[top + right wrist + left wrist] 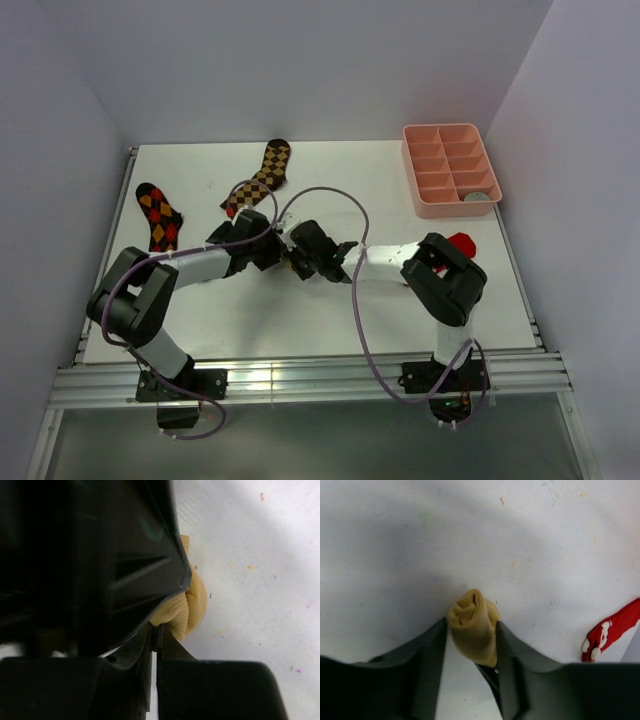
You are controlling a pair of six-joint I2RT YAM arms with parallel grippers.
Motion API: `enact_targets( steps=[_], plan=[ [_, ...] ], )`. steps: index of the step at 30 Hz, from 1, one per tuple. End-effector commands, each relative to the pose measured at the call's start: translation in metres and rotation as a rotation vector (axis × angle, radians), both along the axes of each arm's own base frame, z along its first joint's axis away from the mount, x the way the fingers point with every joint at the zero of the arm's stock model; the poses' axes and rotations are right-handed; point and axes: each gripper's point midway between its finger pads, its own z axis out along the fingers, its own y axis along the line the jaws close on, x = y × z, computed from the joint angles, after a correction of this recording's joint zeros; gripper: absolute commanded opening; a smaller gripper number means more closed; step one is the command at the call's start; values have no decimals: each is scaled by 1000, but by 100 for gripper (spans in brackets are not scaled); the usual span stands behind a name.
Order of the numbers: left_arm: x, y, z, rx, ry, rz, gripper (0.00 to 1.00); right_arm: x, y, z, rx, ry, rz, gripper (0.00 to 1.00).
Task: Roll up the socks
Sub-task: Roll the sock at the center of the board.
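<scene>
Mustard sock (471, 614) (rolled) between left gripper's (470, 625) jaws; right gripper (159, 632) seemingly pinches it.

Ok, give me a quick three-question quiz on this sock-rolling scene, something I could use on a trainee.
1. Which sock sits rolled up between the fingers of the left claw? A a green sock, B the yellow sock, C a white sock.
2. True or false: the right claw stands wide open.
3. Fill in: ___ checkered socks lie flat on the table.
Key: 1 B. 2 False, it is shut, right at the roll's edge. 3 Two.
</scene>
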Motion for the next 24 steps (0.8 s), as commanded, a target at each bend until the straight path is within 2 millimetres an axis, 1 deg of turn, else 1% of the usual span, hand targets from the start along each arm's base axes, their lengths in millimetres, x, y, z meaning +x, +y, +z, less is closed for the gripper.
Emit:
enact_targets(
  steps=[1,2,3,5,7,9,12,13,14,15,16,18,19,20,24],
  plan=[
    [0,-3,23,-48,-60,17,52,-24,-3,-16,58,261,21,0],
    [0,-3,24,-52,-62,21,55,-31,3,-18,93,330,58,0],
    [-1,-2,27,-64,-69,27,59,-27,-3,-19,110,372,33,0],
    [-2,-2,28,-71,-72,31,60,-28,-4,-22,146,434,35,0],
    [-3,-1,30,-84,-82,36,61,-27,-4,-20,215,502,36,0],
    [-4,0,30,-92,-85,43,61,-26,-6,-21,266,559,18,0],
    [-4,0,28,-98,-83,48,61,-24,-13,-23,323,653,-12,0],
    [-4,0,24,-92,-74,48,61,-24,-16,-26,341,691,-18,0],
    [-4,-1,23,-91,-74,46,60,-21,-14,-25,369,705,-24,0],
    [-4,-1,18,-86,-62,48,60,-19,-14,-25,389,719,-28,0],
    [-3,-2,17,-87,-63,48,59,-20,-18,-30,408,758,-35,0],
    [-2,-2,12,-85,-55,53,59,-17,-18,-30,447,791,-45,0],
    [-3,-3,11,-87,-53,51,58,-19,-21,-36,449,820,-57,0],
    [-1,-3,12,-94,-60,50,58,-17,-23,-35,461,839,-58,0],
    [2,-6,10,-97,-69,47,57,-15,-26,-44,465,880,-80,0]
  ],
)
